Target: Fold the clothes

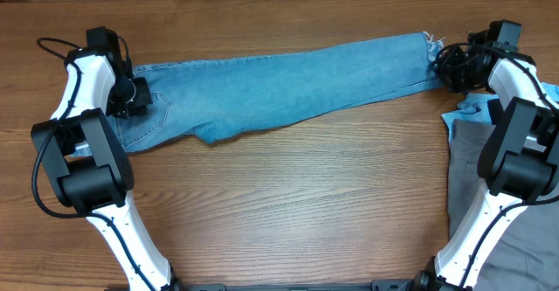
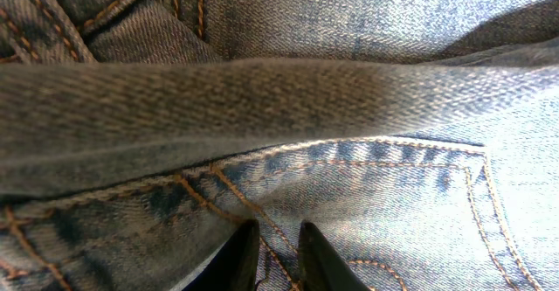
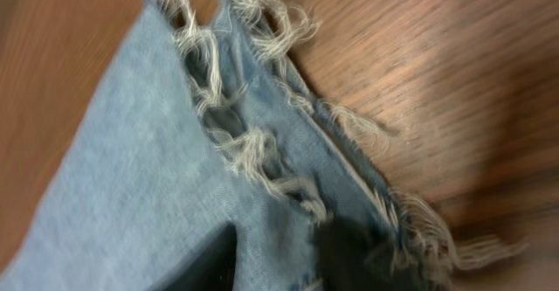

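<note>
The light blue denim jeans (image 1: 288,90) lie stretched across the back of the table, waist at the left and frayed hems (image 1: 430,45) at the right. My left gripper (image 1: 133,97) sits on the waist end. In the left wrist view its fingers (image 2: 247,258) stand close together with a stitched fold of denim (image 2: 349,177) pinched between them by a back pocket. My right gripper (image 1: 447,64) is at the hem end. In the right wrist view its gripper (image 3: 279,260) is closing round a bunch of the leg, with the frayed hem (image 3: 253,151) just beyond.
Plain grey trousers (image 1: 493,212) lie at the right edge of the wooden table (image 1: 306,195), beside the right arm's base. A pale-blue garment (image 1: 467,112) pokes out above them. Both arm bases stand at the front corners.
</note>
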